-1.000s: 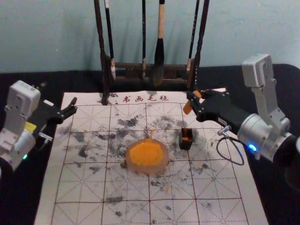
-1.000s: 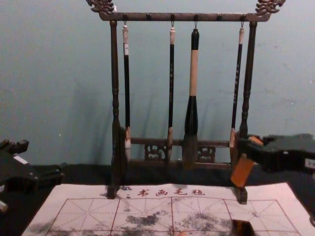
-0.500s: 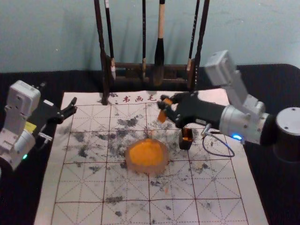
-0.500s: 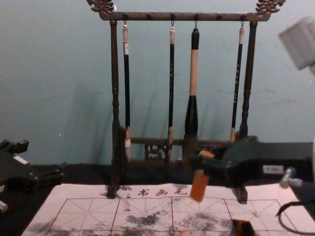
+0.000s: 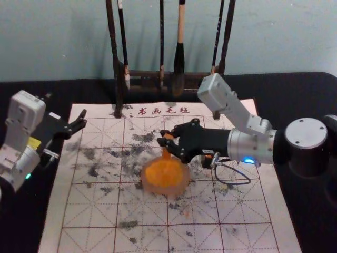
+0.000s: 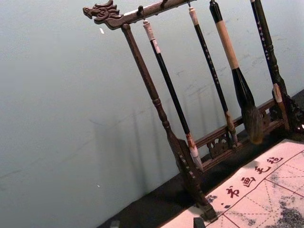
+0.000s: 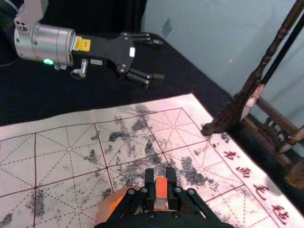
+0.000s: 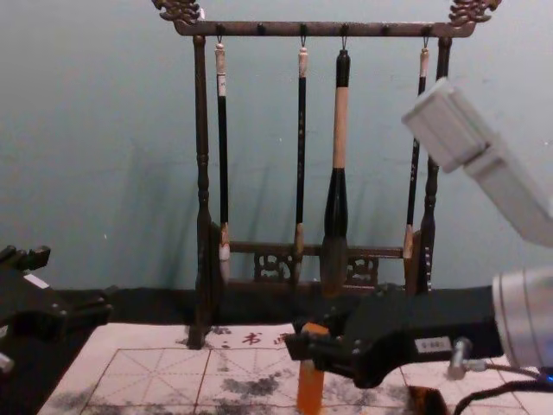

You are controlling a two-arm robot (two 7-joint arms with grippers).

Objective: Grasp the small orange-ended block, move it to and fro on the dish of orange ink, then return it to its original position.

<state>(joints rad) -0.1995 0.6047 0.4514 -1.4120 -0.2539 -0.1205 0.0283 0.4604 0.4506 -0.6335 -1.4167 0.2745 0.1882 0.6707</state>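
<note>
The dish of orange ink [image 5: 180, 187] lay nearest on the marked mat [image 5: 142, 211]. At its 2 o'clock stood a dark holder [image 5: 206, 163]. At its 12 o'clock rim was the block [image 5: 166, 152], long axis nearly upright, orange end pointing down toward 6 o'clock; contact with the ink could not be told. The right gripper [image 5: 165, 138] clenched its upper part. The left gripper [image 5: 83, 119] sat parked, fingers spread, at 10 o'clock. Farthest, at 12 o'clock, 4 brushes hung on a rack [image 8: 320, 29].
</note>
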